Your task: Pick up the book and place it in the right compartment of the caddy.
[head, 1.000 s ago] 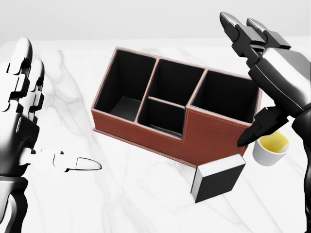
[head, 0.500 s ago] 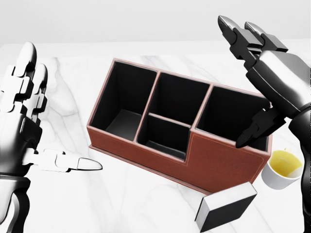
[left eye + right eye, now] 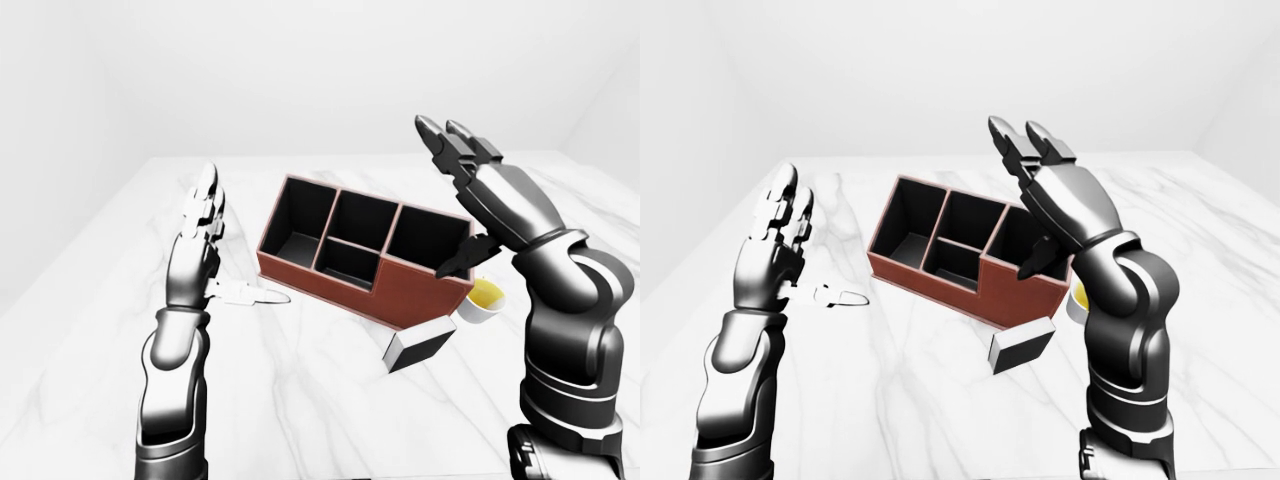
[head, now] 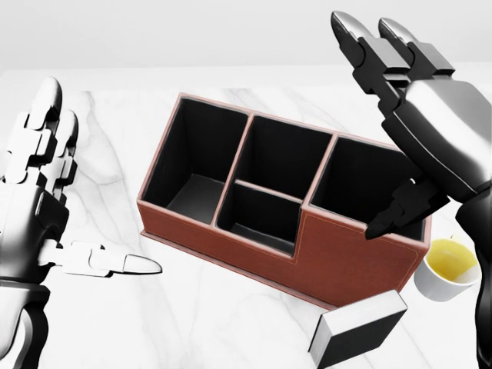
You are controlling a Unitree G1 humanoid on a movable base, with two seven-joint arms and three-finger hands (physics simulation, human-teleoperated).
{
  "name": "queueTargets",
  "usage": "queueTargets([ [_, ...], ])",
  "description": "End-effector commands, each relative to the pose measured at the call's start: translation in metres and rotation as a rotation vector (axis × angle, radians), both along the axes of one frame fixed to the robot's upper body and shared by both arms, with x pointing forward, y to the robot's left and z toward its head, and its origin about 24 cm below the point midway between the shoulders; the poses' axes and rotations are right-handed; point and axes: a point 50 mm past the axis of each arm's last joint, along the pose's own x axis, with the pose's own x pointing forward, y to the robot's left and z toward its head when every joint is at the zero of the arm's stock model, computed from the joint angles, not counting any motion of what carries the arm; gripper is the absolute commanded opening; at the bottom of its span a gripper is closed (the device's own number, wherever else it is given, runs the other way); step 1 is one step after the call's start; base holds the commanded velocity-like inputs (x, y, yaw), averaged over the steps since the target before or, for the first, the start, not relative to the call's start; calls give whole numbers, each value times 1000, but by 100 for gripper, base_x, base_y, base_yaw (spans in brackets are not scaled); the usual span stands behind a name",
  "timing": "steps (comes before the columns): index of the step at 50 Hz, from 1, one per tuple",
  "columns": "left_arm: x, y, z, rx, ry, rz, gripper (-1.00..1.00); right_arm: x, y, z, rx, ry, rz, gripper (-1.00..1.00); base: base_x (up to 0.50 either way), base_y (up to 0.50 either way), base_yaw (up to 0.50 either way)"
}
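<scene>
Head view, left hand (image 4: 46, 200): one, fingers spread, holding nothing.
Caddy (image 4: 269, 254): one, four compartments, on marble bench (image 4: 192, 323).
Book (image 4: 358, 327): one, lying beside caddy's right end.
Right hand (image 4: 415, 123): one, splayed wide, empty, over right compartment.
Cup (image 4: 450, 269): one.

A big white marble table (image 3: 330, 410) fills most of the left-eye view — it has soft grey lines running through it. Its far edge runs straight across, near the top of the table. Behind it stands a plain white wall (image 3: 300, 70). The light is bright and even — there are hardly any dark shadows on the table.
</scene>
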Motion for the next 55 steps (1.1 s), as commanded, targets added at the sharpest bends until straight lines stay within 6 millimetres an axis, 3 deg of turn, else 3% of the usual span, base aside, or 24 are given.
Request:
queueTargets([
  [1, 2, 0, -4, -4, 19, 1, 100, -22, 11, 0, -29, -68, 4, 100, 0, 0, 0],
  [23, -3, -1, -3, -11, 8, -4, 100, -61, 7, -12, -15, -99, -54, 98, 0, 0, 0],
  [39, -4, -2, -1, -12, -1, -7, 100, -80, 11, -16, -10, -113, -63, 50, 0, 0, 0],
  [55, -13, -6, 7, -3, -46, -12, 100, -95, 16, -38, -30, -23, -96, 50, 0, 0, 0],
])
